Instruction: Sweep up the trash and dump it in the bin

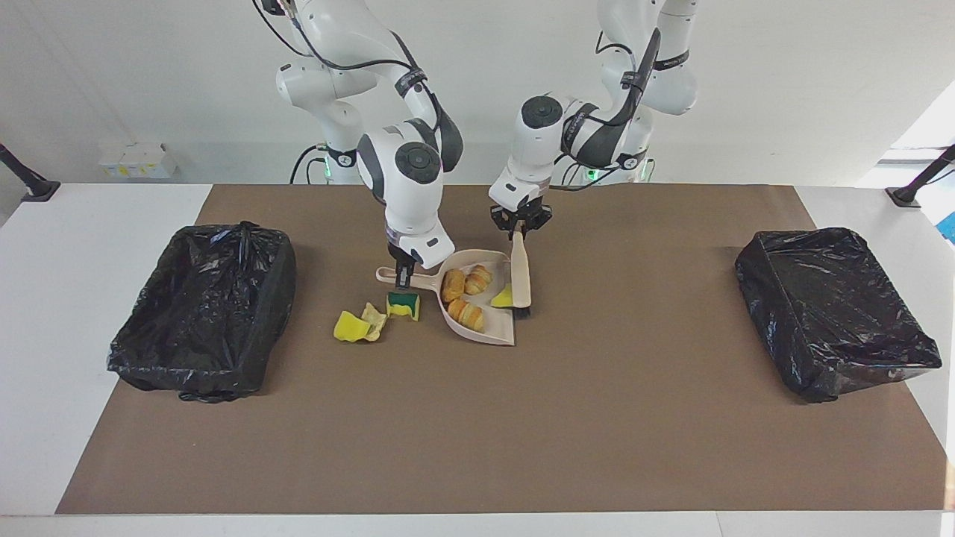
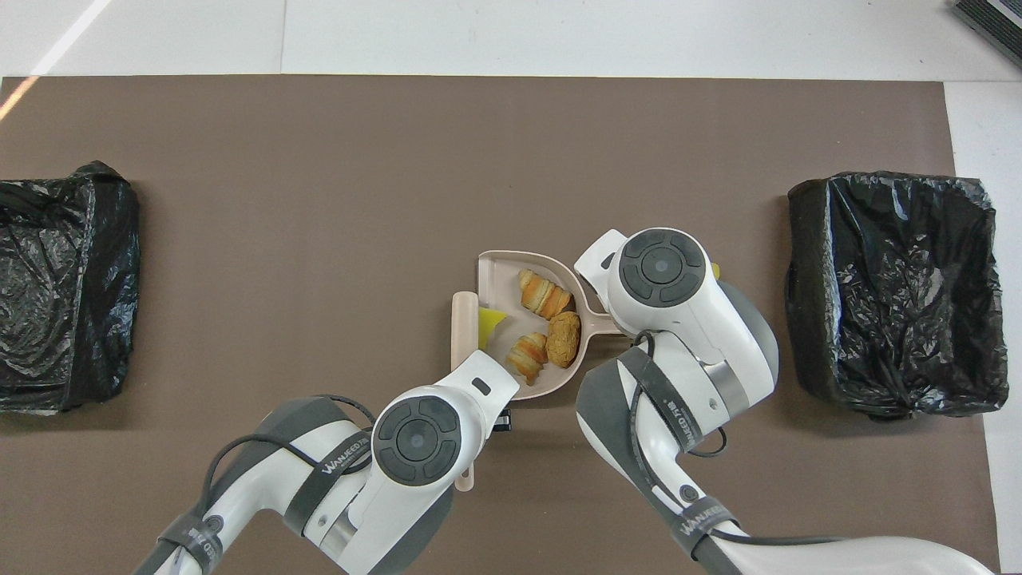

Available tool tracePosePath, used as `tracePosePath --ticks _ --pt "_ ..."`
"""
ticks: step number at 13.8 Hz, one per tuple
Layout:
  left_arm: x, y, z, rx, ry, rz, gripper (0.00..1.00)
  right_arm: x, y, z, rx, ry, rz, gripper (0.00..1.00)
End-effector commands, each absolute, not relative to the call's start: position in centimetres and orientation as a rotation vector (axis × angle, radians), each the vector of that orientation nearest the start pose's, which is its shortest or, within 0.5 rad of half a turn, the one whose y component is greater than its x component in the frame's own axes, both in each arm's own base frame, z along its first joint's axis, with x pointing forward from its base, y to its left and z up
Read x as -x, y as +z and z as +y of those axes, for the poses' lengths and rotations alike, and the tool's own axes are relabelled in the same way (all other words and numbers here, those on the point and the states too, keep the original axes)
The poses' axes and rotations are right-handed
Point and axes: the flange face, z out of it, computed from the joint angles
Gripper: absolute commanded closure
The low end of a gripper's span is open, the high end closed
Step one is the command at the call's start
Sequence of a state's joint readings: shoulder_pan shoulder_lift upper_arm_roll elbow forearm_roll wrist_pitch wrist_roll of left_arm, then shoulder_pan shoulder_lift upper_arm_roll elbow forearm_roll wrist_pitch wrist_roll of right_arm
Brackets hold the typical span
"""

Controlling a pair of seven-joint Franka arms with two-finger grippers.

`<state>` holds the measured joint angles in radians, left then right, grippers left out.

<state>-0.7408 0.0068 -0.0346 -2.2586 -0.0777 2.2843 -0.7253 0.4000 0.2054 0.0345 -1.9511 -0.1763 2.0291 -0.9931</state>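
Right gripper (image 1: 404, 277) had jaws clamped on the dustpan (image 1: 498, 333) handle; three bread rolls (image 1: 464, 294) and one yellow scrap (image 1: 503, 299) sat in the pan; more sponge scraps (image 1: 371, 318) lay on the counter (image 1: 522, 418) beside it, toward the right arm's end; left gripper (image 1: 518, 230) had jaws shut on the brush (image 1: 520, 274), bristles at the pan's mouth.

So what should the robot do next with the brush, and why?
Probably push the brush a bit further in: the left gripper holds it at the dustpan mouth, and the yellow scrap sits just inside the lip. The right gripper steadies the handle. Three scraps lie outside the pan, by that handle.
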Motion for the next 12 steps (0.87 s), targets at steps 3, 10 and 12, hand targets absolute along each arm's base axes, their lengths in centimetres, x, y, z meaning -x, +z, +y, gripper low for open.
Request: tracePosePath --ticks 3,10,12 --pt "-38.3 39.9 -38.9 3.256 -0.027 -0.234 1.00 -52.9 37.2 23.3 2.348 0.241 -2.238 1.00" --pt "-40.7 45.4 -39.6 3.242 -0.022 -0.393 1.00 -53.1 37.3 23.3 2.368 0.239 -2.215 1.00" --pt "-40.6 46.6 -38.0 3.207 0.023 -0.418 1.00 -53.4 37.8 23.0 2.417 0.219 -2.162 1.00"
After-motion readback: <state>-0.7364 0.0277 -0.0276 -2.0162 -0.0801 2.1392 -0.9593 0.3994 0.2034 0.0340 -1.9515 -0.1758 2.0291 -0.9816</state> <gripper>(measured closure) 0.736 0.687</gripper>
